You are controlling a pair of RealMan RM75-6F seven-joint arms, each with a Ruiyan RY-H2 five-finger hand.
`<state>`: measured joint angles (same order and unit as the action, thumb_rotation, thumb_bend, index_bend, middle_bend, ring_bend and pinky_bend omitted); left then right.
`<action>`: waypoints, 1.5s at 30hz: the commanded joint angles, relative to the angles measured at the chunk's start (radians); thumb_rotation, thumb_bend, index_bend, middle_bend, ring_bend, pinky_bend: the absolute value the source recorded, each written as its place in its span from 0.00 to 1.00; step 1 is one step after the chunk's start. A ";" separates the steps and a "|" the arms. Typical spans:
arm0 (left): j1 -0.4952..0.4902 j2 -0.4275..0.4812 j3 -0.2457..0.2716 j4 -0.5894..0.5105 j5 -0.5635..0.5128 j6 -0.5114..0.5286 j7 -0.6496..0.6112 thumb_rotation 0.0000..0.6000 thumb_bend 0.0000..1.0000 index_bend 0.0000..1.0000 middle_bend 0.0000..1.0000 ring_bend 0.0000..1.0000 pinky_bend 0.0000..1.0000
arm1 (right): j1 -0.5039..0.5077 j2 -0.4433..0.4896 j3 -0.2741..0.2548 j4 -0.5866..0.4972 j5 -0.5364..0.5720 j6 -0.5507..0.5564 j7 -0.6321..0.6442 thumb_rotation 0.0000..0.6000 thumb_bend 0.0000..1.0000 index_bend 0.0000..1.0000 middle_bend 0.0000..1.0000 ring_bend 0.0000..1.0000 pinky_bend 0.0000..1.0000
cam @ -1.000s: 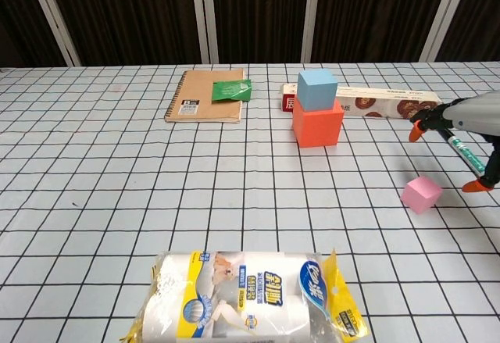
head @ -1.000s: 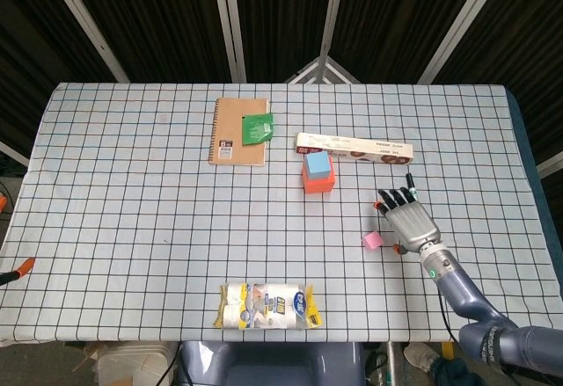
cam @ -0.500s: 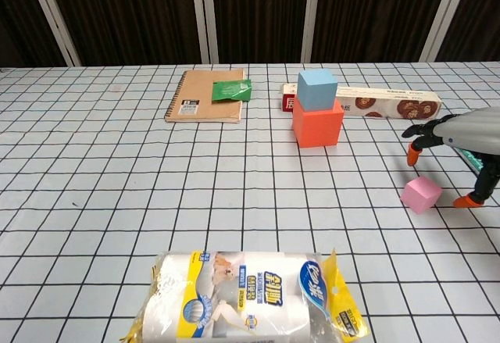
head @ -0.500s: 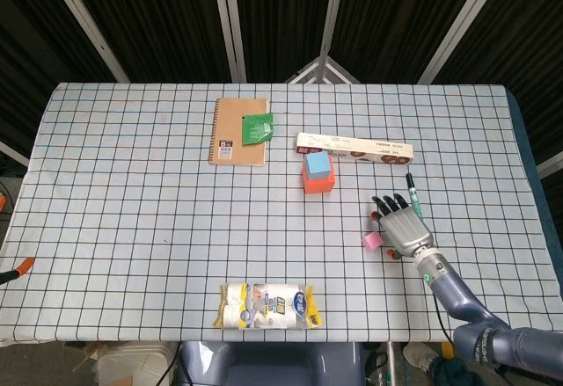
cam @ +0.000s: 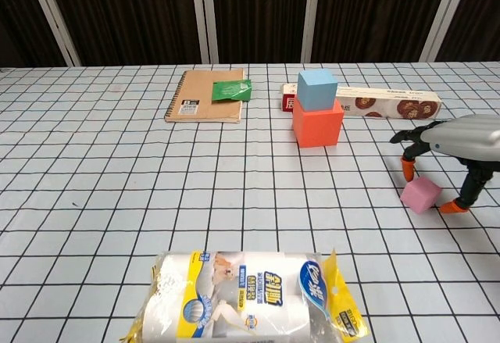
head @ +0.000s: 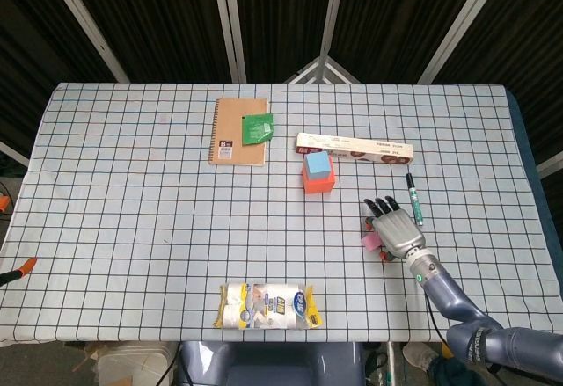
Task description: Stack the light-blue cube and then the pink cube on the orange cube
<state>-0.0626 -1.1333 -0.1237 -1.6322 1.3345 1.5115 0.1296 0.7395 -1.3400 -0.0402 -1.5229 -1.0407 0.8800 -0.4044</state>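
Head view: the light-blue cube (head: 318, 165) sits on top of the orange cube (head: 318, 182), near the middle of the checked tablecloth (head: 132, 210). The pink cube (head: 371, 242) lies on the cloth to the right of and nearer than the stack, partly covered by the right hand (head: 391, 230). The hand is palm-down above the cube with its fingers apart. A black-capped marker (head: 413, 199) lies just beside the hand, on its far right. A long snack box (head: 354, 148) lies just behind the stack. A spiral notebook (head: 238, 131) with a green packet (head: 257, 127) on it lies further left. A wrapped pack of paper rolls (head: 268, 305) rests at the near edge. The left hand is only partly visible, at the left edge.

Chest view: the right hand (cam: 447, 155) arches over the pink cube (cam: 420, 195), orange fingertips (cam: 406, 166) down on either side of it. Whether the fingertips touch the cube cannot be told. The cube rests on the cloth, well apart from the stack of light-blue cube (cam: 317, 89) and orange cube (cam: 317, 123).
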 commanded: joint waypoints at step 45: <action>-0.001 0.000 0.000 -0.003 -0.005 -0.001 0.005 1.00 0.11 0.03 0.00 0.00 0.00 | -0.015 0.016 0.048 -0.034 -0.021 -0.031 -0.017 1.00 0.35 0.51 0.00 0.00 0.00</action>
<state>-0.0638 -1.1337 -0.1234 -1.6354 1.3297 1.5107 0.1344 0.7246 -1.3241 0.0079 -1.5566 -1.0623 0.8492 -0.4217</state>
